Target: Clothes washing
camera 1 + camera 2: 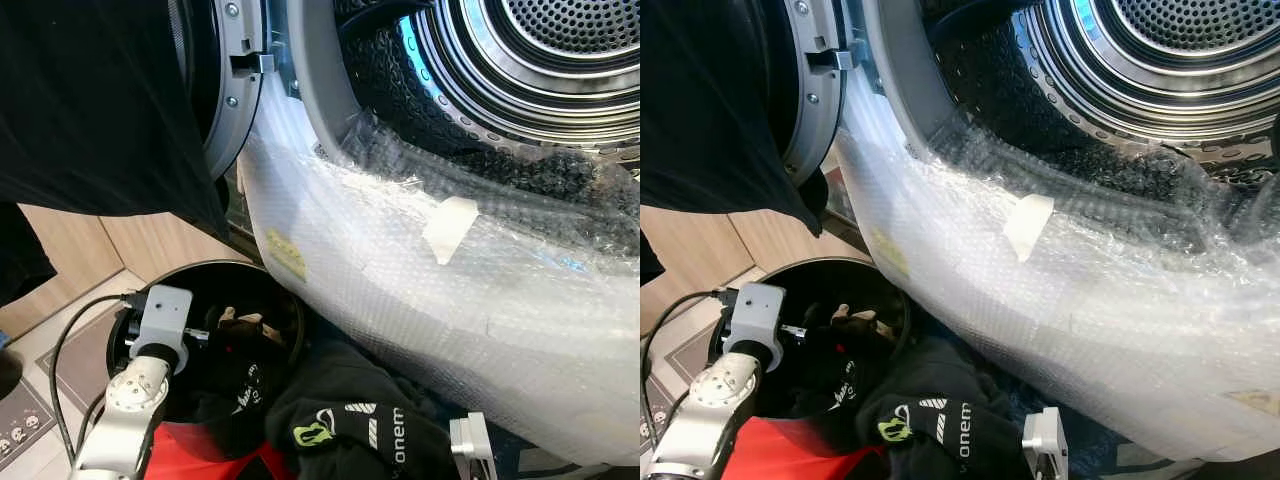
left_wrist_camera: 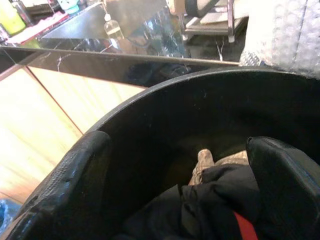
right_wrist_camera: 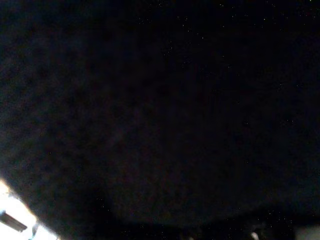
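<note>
Left gripper (image 2: 180,195) is down inside the black laundry bucket (image 1: 255,280), fingers (image 2: 65,190) spread wide either side of a dark garment (image 2: 210,205) with a red patch. Beside the bucket is a black sports top (image 1: 350,420) (white and green logos). Above, the bubble-wrapped washing machine (image 1: 480,290) stands open, drum (image 1: 560,40) shining. Right gripper's wrist view is dark; fingers can't be judged.

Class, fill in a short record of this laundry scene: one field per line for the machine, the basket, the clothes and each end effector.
Machine: washing machine drum open, front wrapped in bubble wrap
Basket: black laundry basket below the door
Clothes: dark clothes in basket; black garment with white lettering beside it
Left end effector: open, inside the basket over the clothes
Right end effector: wrist view dark, state unclear
</note>
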Controlling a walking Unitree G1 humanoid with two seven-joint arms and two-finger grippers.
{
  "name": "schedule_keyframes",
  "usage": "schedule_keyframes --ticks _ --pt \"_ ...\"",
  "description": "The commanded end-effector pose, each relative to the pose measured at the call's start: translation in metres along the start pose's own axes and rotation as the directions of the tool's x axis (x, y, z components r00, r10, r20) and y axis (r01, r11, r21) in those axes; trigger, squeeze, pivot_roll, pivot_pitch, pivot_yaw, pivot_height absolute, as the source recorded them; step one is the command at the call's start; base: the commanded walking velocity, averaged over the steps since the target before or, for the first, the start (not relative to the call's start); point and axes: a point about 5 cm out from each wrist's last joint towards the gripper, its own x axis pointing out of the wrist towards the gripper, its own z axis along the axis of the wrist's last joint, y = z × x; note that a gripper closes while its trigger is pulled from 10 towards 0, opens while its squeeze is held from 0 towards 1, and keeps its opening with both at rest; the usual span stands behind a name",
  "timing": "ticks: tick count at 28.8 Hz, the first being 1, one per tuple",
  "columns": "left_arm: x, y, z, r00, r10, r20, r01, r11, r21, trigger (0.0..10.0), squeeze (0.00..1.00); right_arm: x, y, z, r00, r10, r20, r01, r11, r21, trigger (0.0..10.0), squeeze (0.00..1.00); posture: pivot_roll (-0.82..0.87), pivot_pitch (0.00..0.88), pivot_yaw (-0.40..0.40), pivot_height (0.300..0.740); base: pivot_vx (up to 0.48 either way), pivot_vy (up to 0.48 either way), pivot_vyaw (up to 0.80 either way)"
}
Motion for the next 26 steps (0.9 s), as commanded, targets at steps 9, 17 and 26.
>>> schedule_keyframes --ticks 9,17,26 --pt "-0.007 -0.014 -0.037 0.997 -0.002 -0.078 0.006 0.998 0.057 10.0 0.00 0.014 0.019 0.091 0.937 0.161 0.310 -0.111 0.979 -0.172 0.0 0.00 0.07 0.046 -0.025 0.740 0.000 0.000 0.00" --pt "-0.006 -0.019 -0.043 0.997 -0.005 -0.080 0.013 0.995 0.098 10.0 0.00 0.021 0.027 0.142 0.877 0.236 0.419 -0.118 0.950 -0.289 0.0 0.00 0.08 0.046 -0.034 0.740 0.000 0.000 0.00" --pt "-0.008 -0.026 -0.048 0.996 -0.011 -0.093 0.017 0.997 0.069 10.0 0.00 0.033 0.037 0.193 0.763 0.297 0.574 -0.109 0.935 -0.339 0.0 0.00 0.08 0.040 -0.039 0.740 0.000 0.000 0.00"
